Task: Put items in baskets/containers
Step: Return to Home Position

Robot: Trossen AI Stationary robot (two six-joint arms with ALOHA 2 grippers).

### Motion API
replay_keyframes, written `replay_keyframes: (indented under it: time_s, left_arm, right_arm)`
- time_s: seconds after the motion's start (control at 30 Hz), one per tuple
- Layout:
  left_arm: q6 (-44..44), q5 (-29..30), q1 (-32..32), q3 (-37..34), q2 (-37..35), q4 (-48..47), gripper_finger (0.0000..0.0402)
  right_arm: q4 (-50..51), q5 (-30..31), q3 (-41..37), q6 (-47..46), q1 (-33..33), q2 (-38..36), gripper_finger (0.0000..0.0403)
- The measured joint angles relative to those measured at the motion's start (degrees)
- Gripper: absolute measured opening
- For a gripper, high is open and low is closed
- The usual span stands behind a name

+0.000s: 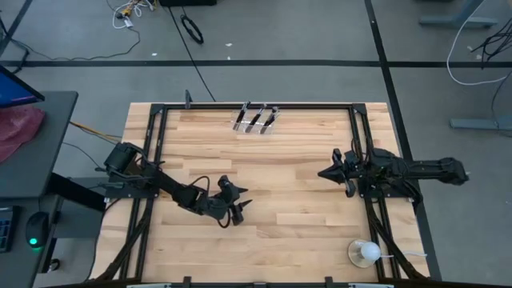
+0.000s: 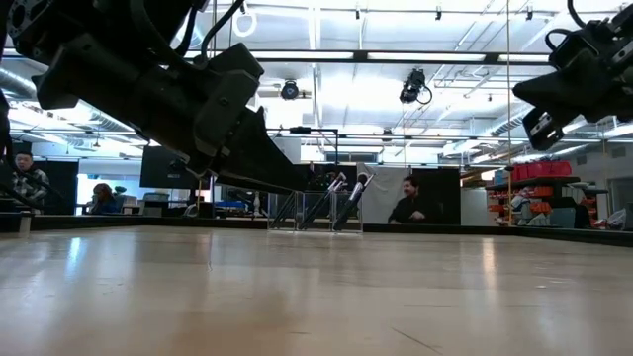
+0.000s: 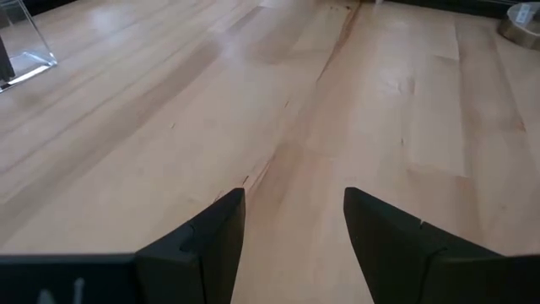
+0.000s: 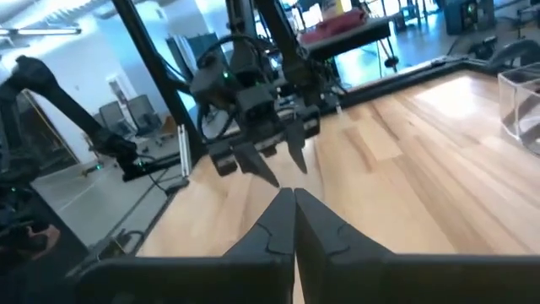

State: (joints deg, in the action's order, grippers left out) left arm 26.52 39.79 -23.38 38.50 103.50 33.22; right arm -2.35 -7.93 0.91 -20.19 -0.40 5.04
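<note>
Brushes (image 1: 256, 118) are standing tilted in the clear holder (image 1: 248, 126), and well apart from that holder you are seeing the left gripper (image 1: 241, 206) hanging with jaws spread moderately and empty while the right gripper (image 1: 322, 173) is holding its jaws pressed together on nothing.

The left arm (image 1: 172, 190) and right arm (image 1: 416, 170) are matte black with trailing cables; left tool (image 1: 238, 202) and right tool (image 1: 322, 173) have wedge-shaped dark fingers (image 3: 211, 245).
</note>
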Motion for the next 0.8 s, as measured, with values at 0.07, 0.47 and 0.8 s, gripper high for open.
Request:
replay_keyframes:
  time_s: [0.07, 0.47, 0.8]
  left_arm:
    - [0.35, -0.42, 0.0, 0.0, 0.0, -0.01, 0.0209]
    - [1.34, -0.66, 0.0, 0.0, 0.0, -0.01, 0.0209]
    - [1.38, -0.46, 0.11, 0.0, 0.0, 0.61, 0.0209]
  right_arm:
    - [0.57, -0.02, 0.0, -0.15, 0.0, -1.46, 0.0004]
    - [0.35, -0.16, 0.04, 0.26, 0.02, -3.17, 0.0004]
    - [0.33, -0.19, 0.04, -0.33, 0.02, -3.17, 0.0012]
